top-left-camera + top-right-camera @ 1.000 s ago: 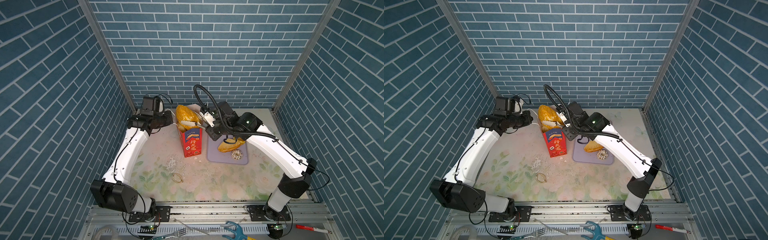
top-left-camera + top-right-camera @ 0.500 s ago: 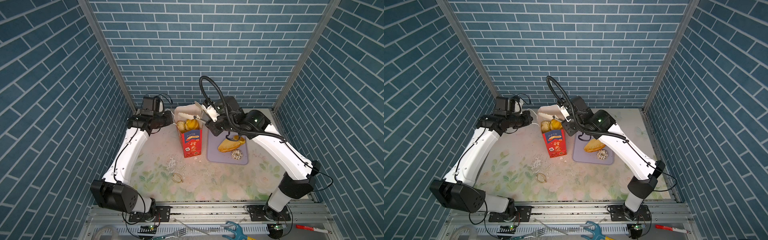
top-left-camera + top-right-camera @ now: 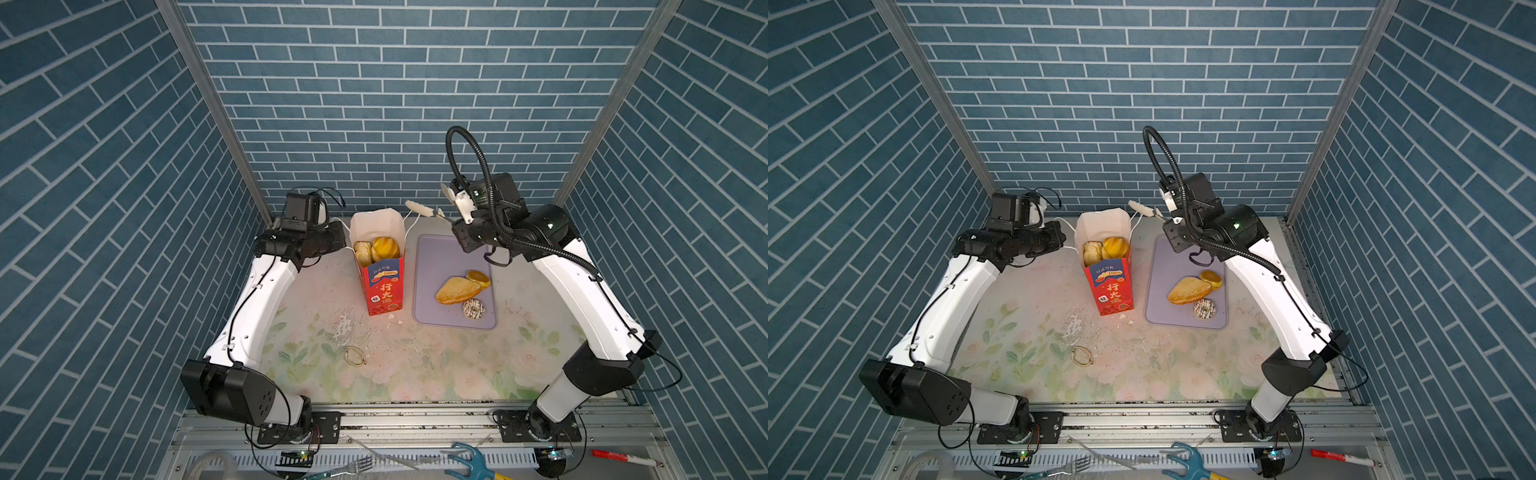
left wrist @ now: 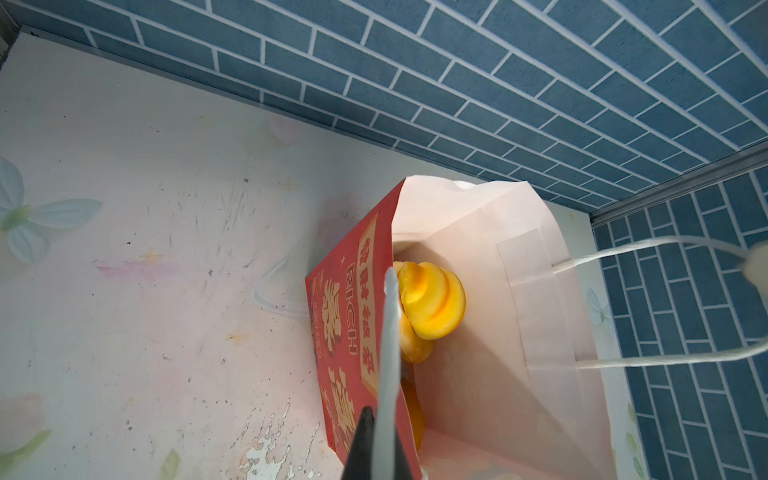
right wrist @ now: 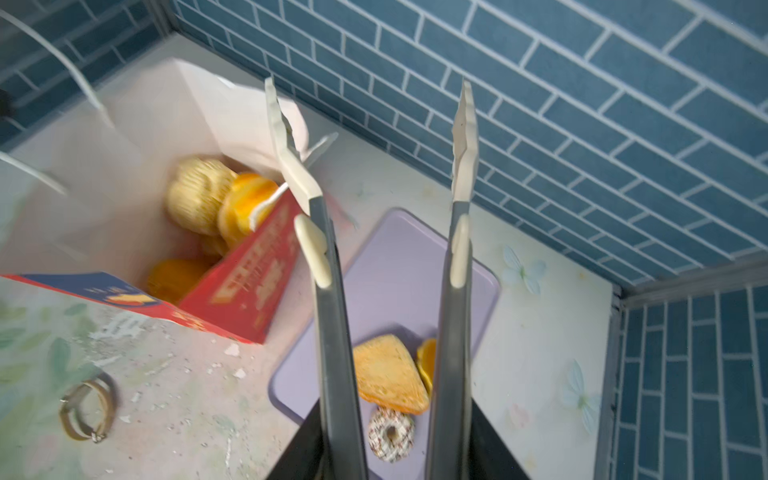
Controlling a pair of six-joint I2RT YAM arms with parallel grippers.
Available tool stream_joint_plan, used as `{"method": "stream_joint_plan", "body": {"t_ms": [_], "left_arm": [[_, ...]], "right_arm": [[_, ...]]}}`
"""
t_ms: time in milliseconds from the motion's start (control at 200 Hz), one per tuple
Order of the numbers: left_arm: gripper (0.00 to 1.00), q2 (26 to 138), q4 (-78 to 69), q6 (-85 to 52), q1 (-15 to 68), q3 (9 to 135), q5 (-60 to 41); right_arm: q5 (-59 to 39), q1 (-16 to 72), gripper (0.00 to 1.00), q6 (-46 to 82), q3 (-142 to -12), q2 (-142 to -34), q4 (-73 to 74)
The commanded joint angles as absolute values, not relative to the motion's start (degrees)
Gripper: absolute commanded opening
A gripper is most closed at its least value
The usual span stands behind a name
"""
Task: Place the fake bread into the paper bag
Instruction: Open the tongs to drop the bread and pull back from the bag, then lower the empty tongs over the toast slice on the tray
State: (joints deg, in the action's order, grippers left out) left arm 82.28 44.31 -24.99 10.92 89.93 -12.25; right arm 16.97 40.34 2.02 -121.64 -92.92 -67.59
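The red paper bag [image 3: 384, 286] stands upright at the table's middle with its white mouth open. Inside lie pieces of fake bread: a sugared twist bun [image 3: 363, 252] and a golden roll [image 3: 385, 248], also seen in the left wrist view as the roll [image 4: 432, 301]. My left gripper [image 4: 390, 274] is shut on the bag's near rim. On the lilac tray [image 3: 432, 257] rest a wedge-shaped loaf [image 3: 456, 289], a small roll [image 3: 478, 277] and a drizzled doughnut [image 3: 473, 308]. My right gripper [image 3: 462, 225] hangs open and empty above the tray's back edge, beside the bag's cord handle.
A gold ring [image 3: 354, 356] and white flakes [image 3: 344, 324] lie on the floral mat in front of the bag. Blue brick walls close in the back and both sides. A fork [image 3: 353, 465], a blue tool [image 3: 469, 461] and a red marker [image 3: 619, 456] lie on the front rail.
A second ago the right gripper held a large golden piece at the bag's mouth. It has let go, the bread sits lower in the bag, and the gripper has drawn back to the right.
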Motion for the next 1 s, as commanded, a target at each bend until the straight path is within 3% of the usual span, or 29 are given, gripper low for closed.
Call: {"method": "stream_joint_plan", "body": {"t_ms": [0, 435, 990], "left_arm": [[0.0, 81.34, 45.43, -24.18, 11.17, 90.56, -12.39], [0.0, 81.51, 45.45, -24.13, 11.22, 90.88, -12.4], [0.0, 81.3, 45.66, -23.81, 11.2, 90.16, -12.13]], "right_arm": [[19.51, 36.9, 0.46, 5.51, -116.71, -86.59, -71.65], [9.97, 28.84, 0.46, 18.03, -88.29, -76.45, -74.42], [-0.02, 28.83, 0.43, 21.75, -79.61, -81.15, -66.39]]}}
